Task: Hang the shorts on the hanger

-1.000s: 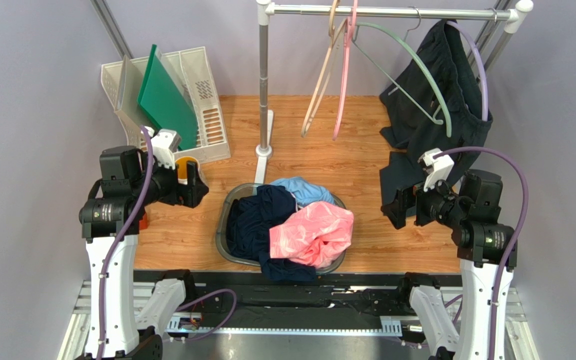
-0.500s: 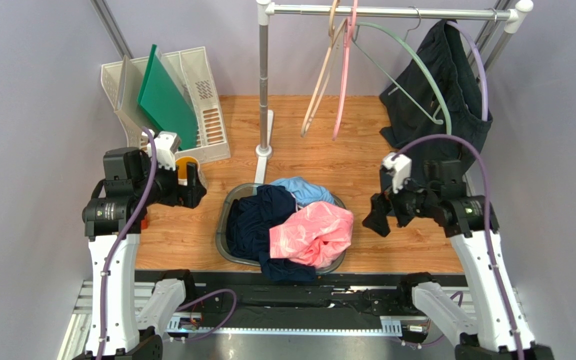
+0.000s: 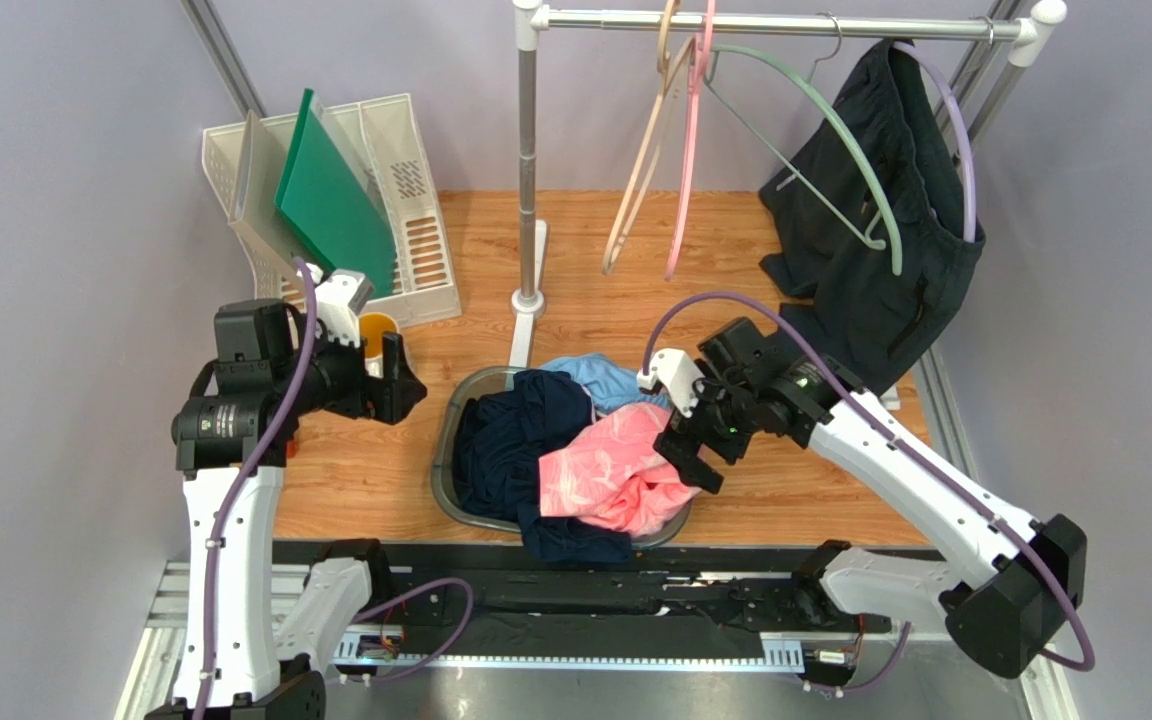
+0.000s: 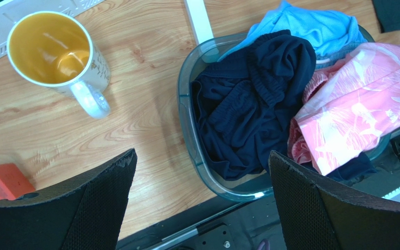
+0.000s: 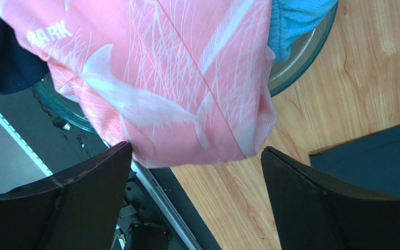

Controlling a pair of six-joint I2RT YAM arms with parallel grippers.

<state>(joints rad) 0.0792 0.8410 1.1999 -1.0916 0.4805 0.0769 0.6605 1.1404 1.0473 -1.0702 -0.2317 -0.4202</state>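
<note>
The salmon-pink shorts [image 3: 620, 468] lie crumpled on the right side of a grey basin [image 3: 455, 435], their pale print plain in the right wrist view [image 5: 160, 78]. My right gripper [image 3: 687, 443] hovers open over their right edge; in its own view [image 5: 196, 149] the fabric's hem hangs just beyond the fingertips, touching neither clearly. My left gripper [image 3: 394, 375] stands open left of the basin, nothing between its fingers [image 4: 202, 154]; the shorts [image 4: 358, 109] show far right there. The sage-green hanger [image 3: 838, 135] hangs bare on the rail at the back right.
Navy [image 3: 515, 435] and light blue [image 3: 597, 378] garments share the basin. A dark garment [image 3: 883, 225] hangs on a lilac hanger [image 3: 962, 135]. Beige [image 3: 642, 150] and pink [image 3: 692, 150] hangers, the rail post [image 3: 528, 165], a white rack [image 3: 330, 188], a mug [image 4: 51, 52] and a red block [image 4: 1, 182].
My right arm has swung left from the table's right side to the basin's right edge, over the pink shorts. The left arm has barely shifted. Both grippers stayed open.
</note>
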